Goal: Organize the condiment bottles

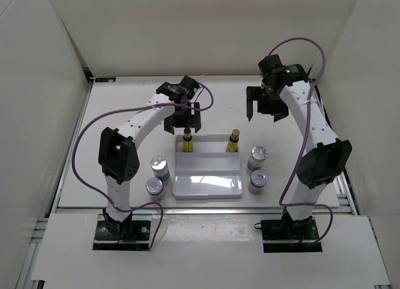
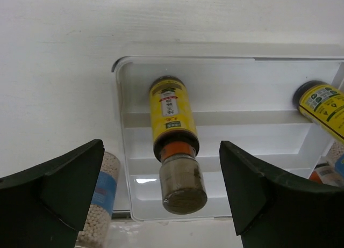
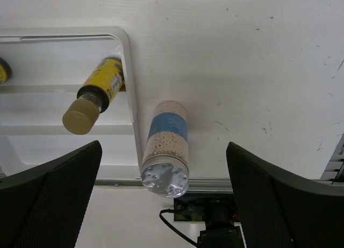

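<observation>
Parted wide and gripping nothing, the left fingers [image 2: 59, 189] hang over the left end of the white stepped plastic rack [image 1: 206, 186] at the middle of the white counter [image 1: 219, 101]. Directly beneath them, at the rack's 11 o'clock corner on the top step, a slim amber glass bottle with a yellow label and brown cap [image 1: 187, 141] stands upright, clear of both fingers. A second slim amber yellow-labelled bottle [image 1: 233, 140] stands on the same step at the 1 o'clock corner.

The right fingers [image 3: 48, 199] are spread too, with nothing between them, and hover above the counter at about 1 o'clock from the rack.

On the counter at the rack's 3 o'clock, just beside its edge, a silver-lidded bottle of pale beads with a blue-white label [image 1: 257, 157] stands upright. A short silver-lidded red-labelled bottle [image 1: 257, 181] stands close at its 6 o'clock.

At the rack's 9 o'clock stands another silver-lidded blue-white-labelled bottle [image 1: 160, 169]. Another short silver-lidded bottle [image 1: 154, 189] is at its 6 o'clock, its label unclear from above.
</observation>
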Robot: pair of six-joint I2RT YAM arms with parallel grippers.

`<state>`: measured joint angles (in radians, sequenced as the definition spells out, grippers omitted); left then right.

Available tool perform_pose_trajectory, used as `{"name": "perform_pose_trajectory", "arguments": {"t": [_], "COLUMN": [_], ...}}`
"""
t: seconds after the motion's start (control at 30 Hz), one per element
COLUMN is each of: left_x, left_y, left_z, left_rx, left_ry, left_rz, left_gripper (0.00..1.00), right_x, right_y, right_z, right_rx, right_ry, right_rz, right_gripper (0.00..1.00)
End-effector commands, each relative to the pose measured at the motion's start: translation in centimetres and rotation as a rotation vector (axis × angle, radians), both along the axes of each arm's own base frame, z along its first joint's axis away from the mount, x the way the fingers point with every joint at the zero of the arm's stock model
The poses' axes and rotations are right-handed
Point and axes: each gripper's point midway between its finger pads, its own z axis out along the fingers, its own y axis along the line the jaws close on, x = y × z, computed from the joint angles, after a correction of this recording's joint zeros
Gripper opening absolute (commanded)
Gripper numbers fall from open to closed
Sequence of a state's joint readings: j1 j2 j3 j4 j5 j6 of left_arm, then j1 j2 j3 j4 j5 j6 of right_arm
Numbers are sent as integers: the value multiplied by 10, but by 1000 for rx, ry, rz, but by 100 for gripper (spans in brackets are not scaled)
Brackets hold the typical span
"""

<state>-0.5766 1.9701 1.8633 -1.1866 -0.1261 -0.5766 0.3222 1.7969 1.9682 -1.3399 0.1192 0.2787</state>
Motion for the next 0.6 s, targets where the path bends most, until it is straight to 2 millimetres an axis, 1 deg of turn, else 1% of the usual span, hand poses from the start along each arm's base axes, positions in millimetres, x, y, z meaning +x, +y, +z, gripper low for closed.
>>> {"name": "perform_pose_trajectory", "arguments": {"t": [0.0, 0.03, 0.07, 0.1, 0.13, 0.17, 0.2, 0.23, 0.3, 0.33, 0.37, 0.4, 0.43, 0.47, 0.5, 0.53, 0.57], "left_x": [20, 22, 29, 33, 36, 41, 43, 42, 37, 33, 28, 18, 9, -2, -10, -16, -22], "left_y": [12, 16, 16, 23, 30, 32, 43, 48, 56, 65, 68, 75, 80, 86, 89, 96, 98], "left_z": [34, 43, 62, 68, 80, 101, 110, 124, 133, 143, 142, 127, 128, 111, 104, 106, 103], "left_rx": [-6, 10, -5, 13, 35, 22, 54, 53, 66, 65, 68, 106, 98, 127, 131, 126, 124], "left_ry": [-106, -136, -189, -208, -245, -303, -333, -368, -390, -412, -407, -364, -364, -312, -287, -289, -277], "left_rz": [41, 41, 49, 49, 57, 71, 89, 92, 106, 123, 122, 119, 132, 133, 154, 174, 169], "left_gripper": [100, 100, 100, 100, 100, 100, 100, 100, 100, 100, 100, 100, 100, 100, 100, 100, 100], "right_x": [-32, -36, -39, -47, -53, -60, -72, -80, -96, -105, -113, -122, -128, -138, -139, -140, -142], "right_y": [-17, -18, -19, -22, -22, -24, -25, -20, -16, -17, -18, -17, -16, -17, -15, -14, -15], "right_z": [8, 11, 11, 6, 10, 9, 5, 3, 1, -8, -11, -12, -16, -25, -29, -33, -37], "right_rx": [-50, -47, -47, -57, -44, -49, -39, -5, 36, 39, 41, 57, 64, 68, 83, 83, 78], "right_ry": [47, 40, 40, 69, 62, 76, 99, 120, 145, 186, 209, 229, 249, 281, 280, 290, 305], "right_rz": [-6, -6, -6, -6, -3, -3, 2, 14, 37, 39, 40, 31, 22, 22, 15, 4, 2], "right_gripper": [100, 100, 100, 100, 100, 100, 100, 100, 100, 100, 100, 100, 100, 100, 100, 100, 100]}}
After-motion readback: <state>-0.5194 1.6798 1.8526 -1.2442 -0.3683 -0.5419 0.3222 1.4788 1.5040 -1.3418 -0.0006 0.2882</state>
